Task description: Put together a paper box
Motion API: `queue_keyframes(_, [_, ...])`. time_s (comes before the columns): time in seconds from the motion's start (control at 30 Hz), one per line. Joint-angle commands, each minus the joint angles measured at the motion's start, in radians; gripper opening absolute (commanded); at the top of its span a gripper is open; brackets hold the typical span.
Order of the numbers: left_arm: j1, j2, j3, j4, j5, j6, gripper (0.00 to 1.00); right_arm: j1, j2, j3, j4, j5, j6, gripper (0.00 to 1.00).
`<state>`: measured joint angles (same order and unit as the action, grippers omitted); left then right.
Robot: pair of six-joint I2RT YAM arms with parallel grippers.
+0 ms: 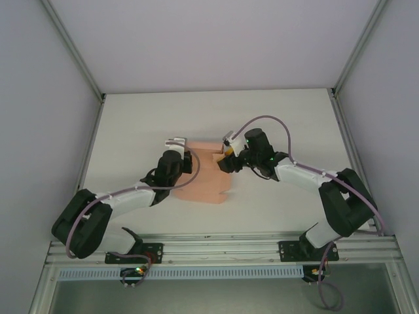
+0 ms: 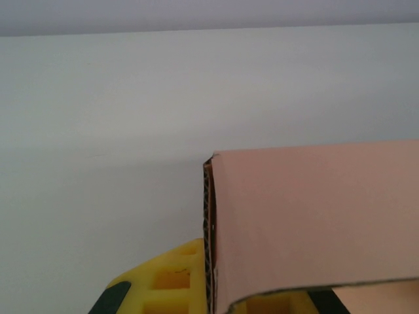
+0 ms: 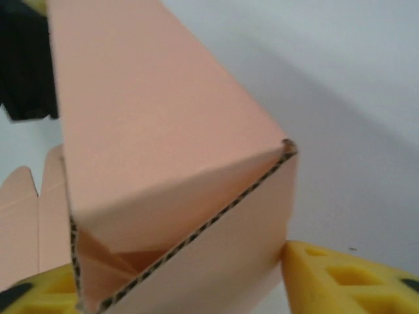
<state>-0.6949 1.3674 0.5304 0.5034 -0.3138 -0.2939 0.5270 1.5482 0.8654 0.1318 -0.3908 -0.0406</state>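
The paper box (image 1: 206, 183) is salmon-pink corrugated card, partly folded, lying mid-table with its far flaps raised. My left gripper (image 1: 181, 146) is at its far left corner. In the left wrist view the card's folded edge (image 2: 213, 235) stands pinched between the yellow fingers (image 2: 163, 281), so the left gripper (image 2: 216, 291) is shut on it. My right gripper (image 1: 226, 160) meets the box's right side. In the right wrist view a folded, wedge-shaped part of the paper box (image 3: 163, 163) sits between the jaws of the right gripper (image 3: 183, 288), and the right finger (image 3: 347, 281) touches its corner.
The white table (image 1: 275, 118) stretches behind and to both sides of the box. Grey enclosure walls and corner posts (image 1: 344, 72) ring it. The arms' bases sit on the rail (image 1: 216, 248) at the near edge.
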Motion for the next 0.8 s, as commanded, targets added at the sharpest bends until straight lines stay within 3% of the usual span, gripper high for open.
queue_keyframes(0.0, [-0.029, 0.029, 0.03, 0.032, -0.046, 0.006, 0.0, 0.038, 0.038, 0.033, 0.062, 0.091, 0.026, 0.46])
queue_keyframes(0.17, [-0.075, 0.114, 0.039, 0.072, -0.151, 0.053, 0.0, 0.121, 0.097, 0.039, 0.091, 0.388, 0.12, 0.37])
queue_keyframes(0.23, [-0.096, 0.15, 0.043, 0.085, -0.196, 0.074, 0.0, 0.17, 0.121, 0.034, 0.109, 0.571, 0.167, 0.38])
queue_keyframes(0.37, [-0.125, 0.192, 0.033, 0.123, -0.248, 0.074, 0.0, 0.235, 0.176, 0.039, 0.107, 0.878, 0.268, 0.27])
queue_keyframes(0.53, [-0.139, 0.202, 0.0, 0.155, -0.269, 0.048, 0.0, 0.246, 0.224, 0.074, 0.013, 0.987, 0.379, 0.1])
queue_keyframes(0.77, [-0.176, 0.237, -0.003, 0.17, -0.324, 0.034, 0.0, 0.253, 0.266, 0.114, -0.062, 1.182, 0.59, 0.0])
